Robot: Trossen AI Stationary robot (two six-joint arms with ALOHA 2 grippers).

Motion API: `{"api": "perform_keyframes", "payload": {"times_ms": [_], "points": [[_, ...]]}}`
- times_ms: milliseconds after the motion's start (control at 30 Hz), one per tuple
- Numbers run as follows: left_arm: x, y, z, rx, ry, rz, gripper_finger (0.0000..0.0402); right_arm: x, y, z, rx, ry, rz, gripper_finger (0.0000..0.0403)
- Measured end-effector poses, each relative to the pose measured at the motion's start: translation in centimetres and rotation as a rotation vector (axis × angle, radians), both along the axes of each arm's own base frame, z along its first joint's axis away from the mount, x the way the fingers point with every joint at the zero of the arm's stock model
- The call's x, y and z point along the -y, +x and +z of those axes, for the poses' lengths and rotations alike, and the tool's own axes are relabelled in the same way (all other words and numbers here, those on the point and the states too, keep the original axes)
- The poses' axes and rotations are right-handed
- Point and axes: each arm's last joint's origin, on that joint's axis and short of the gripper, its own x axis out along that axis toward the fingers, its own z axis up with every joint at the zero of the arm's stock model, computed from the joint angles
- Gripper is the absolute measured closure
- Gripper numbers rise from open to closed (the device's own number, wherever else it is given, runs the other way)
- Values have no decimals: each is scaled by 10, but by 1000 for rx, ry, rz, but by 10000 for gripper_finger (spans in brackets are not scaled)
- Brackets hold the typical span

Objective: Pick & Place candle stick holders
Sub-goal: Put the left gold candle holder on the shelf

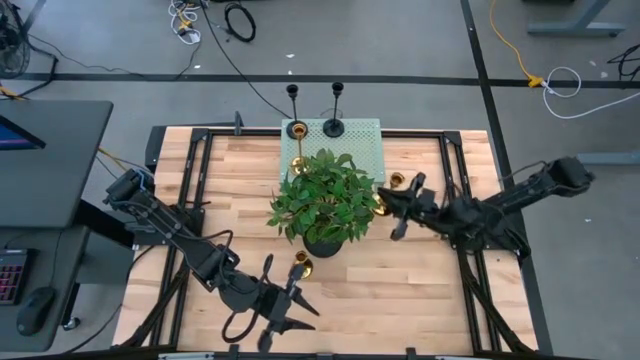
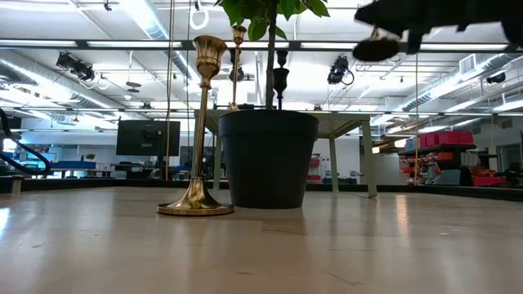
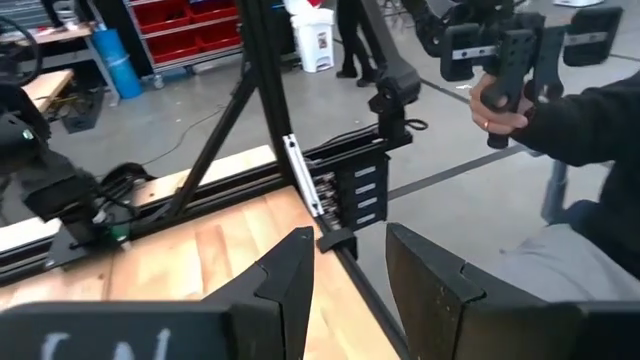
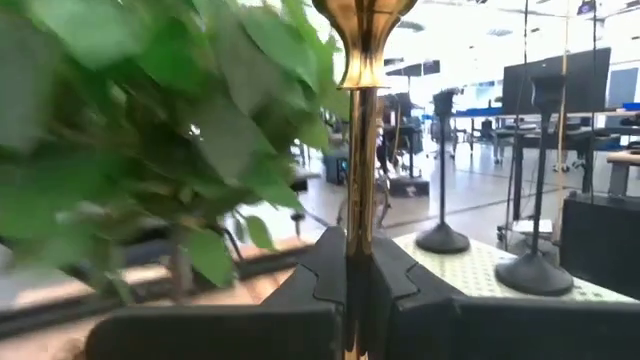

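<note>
The right gripper (image 4: 358,285) is clamping an upright gold holder (image 4: 360,120); the mat (image 1: 362,135) is lying toward twelve o'clock.

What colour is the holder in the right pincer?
Shiny gold: the holder is clamped in the right pincer, clearest in the right wrist view.

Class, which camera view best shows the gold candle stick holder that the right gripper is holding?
The right wrist view: the shiny gold candle stick holder rises upright between the right gripper's jaws, clamped on its slim stem. The high view shows its gold top and base beside the leafy plant. The low view shows a dark shape overhead; the left wrist view misses it.
</note>
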Motion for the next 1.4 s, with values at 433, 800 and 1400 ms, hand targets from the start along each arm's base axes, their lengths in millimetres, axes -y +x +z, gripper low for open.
{"api": "perform_keyframes", "payload": {"times_ms": [433, 800, 1400], "points": [[-5, 2, -1, 21, 65, 126, 271, 69, 9, -4, -19, -11, 20, 399], [-32, 19, -2, 14, 116, 215, 271, 106, 26, -12, -36, -16, 94, 399], [-34, 20, -5, -15, 132, 218, 271, 166, 83, -36, -66, -40, 174, 399]]}}
